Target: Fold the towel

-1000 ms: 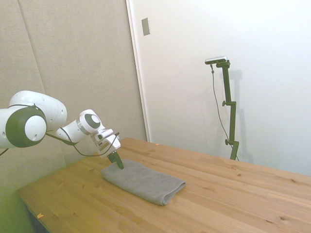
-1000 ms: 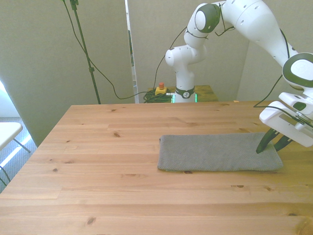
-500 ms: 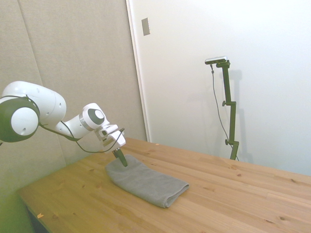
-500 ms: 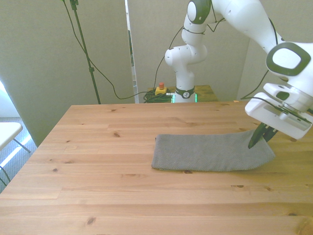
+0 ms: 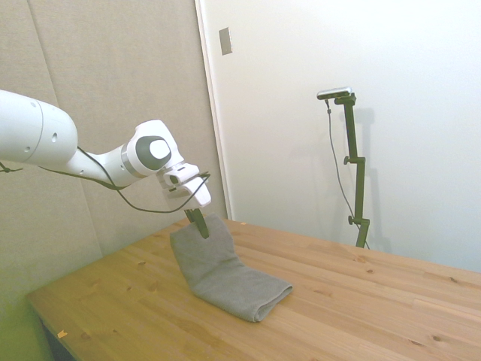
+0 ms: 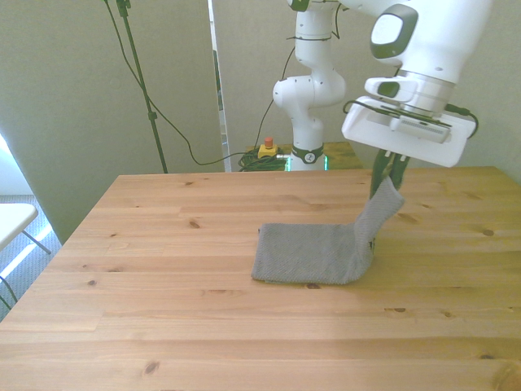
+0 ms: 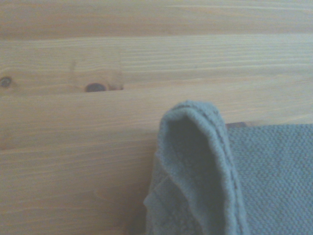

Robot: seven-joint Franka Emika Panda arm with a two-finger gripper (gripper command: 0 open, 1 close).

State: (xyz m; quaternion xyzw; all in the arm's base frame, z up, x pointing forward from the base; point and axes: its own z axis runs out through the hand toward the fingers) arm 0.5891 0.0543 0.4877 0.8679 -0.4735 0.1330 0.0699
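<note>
close under my wrist the towel [image 7: 205, 171] shows a rounded, stitched edge curling up over its flat grey weave, with the counter [image 7: 98, 58] planks and a dark knot beyond it. my jaws are pinched tight on one end of the towel [image 6: 326, 248], holding that end lifted clear above the counter [image 6: 163, 269]. my gripper [image 6: 388, 173] hangs over the towel's end toward the front view's right, and the cloth rises from the wood in a steep slope up to it. the rest of the towel [image 5: 225, 274] lies flat on the counter [image 5: 361, 308], a thick folded band in the counter's middle, well apart from every edge. from the side, my gripper [image 5: 198, 223] pinches the raised corner, and the lifted part slopes up and away from the flat part.
</note>
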